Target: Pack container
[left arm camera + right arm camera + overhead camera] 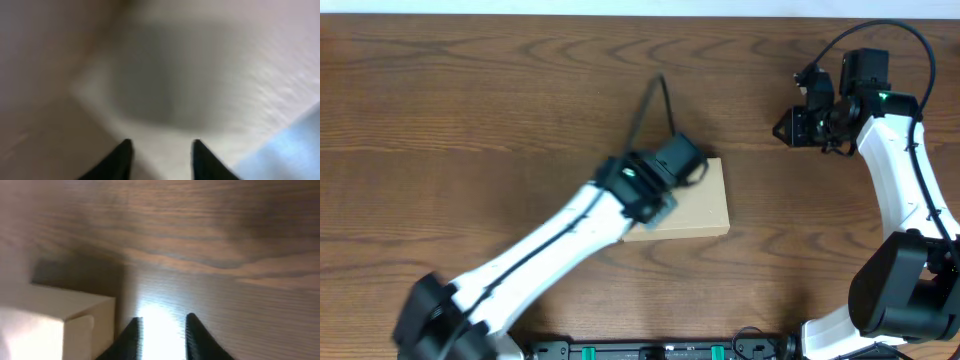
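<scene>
The container (705, 212) is a plain tan cardboard box lying flat at the table's middle, its top looking closed. My left gripper (682, 160) sits over the box's far left part and hides it. In the left wrist view the blurred pale box surface (200, 75) fills much of the frame. The left fingers (161, 152) are apart with nothing between them. My right gripper (790, 126) is off to the upper right, apart from the box. In the right wrist view its fingers (163, 330) are apart over bare wood, with a corner of the box (55, 322) at lower left.
The dark wooden table (470, 120) spreads all round the box. The left arm's black cable (655, 100) loops above the box. The right arm's body (900, 200) runs along the right edge.
</scene>
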